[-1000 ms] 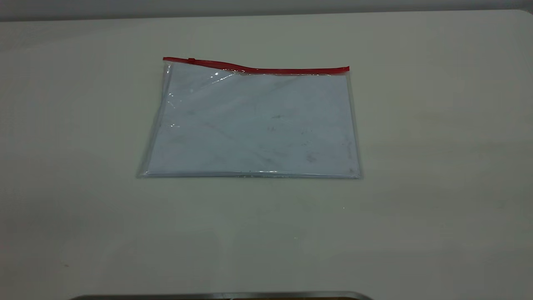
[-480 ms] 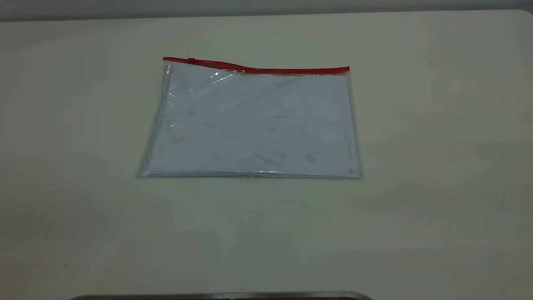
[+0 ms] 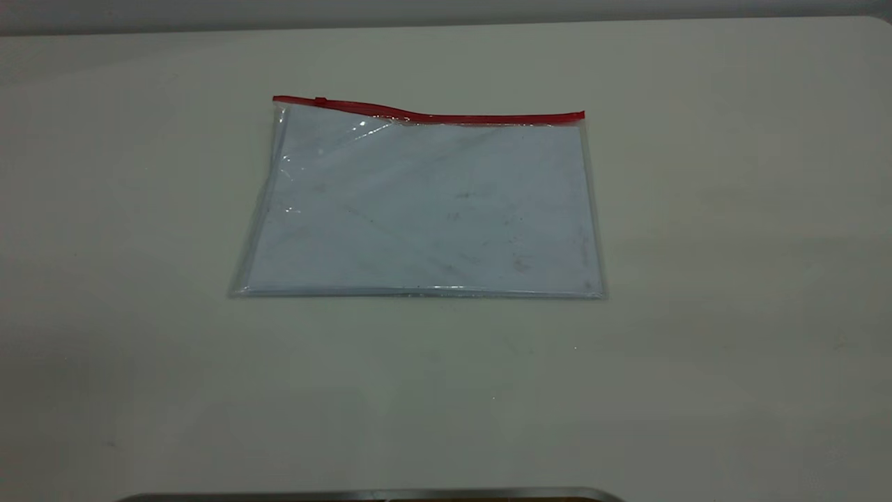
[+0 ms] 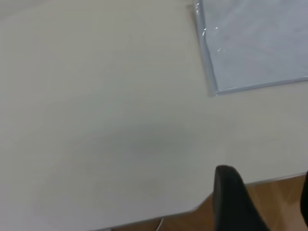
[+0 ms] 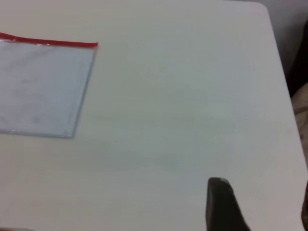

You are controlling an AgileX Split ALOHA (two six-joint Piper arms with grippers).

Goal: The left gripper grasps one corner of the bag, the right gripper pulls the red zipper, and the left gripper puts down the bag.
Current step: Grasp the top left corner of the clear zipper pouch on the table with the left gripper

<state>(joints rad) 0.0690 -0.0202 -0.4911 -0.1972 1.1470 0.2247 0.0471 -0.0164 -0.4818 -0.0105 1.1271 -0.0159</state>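
Lying flat on the table (image 3: 697,209), the bag (image 3: 425,209) has not shifted.

No visible change across the exterior frames: bag (image 3: 420,206) sits in the same spot, upper centre of frame, zipper (image 3: 428,112) along its far edge with the same kink. Neither arm has entered that view.
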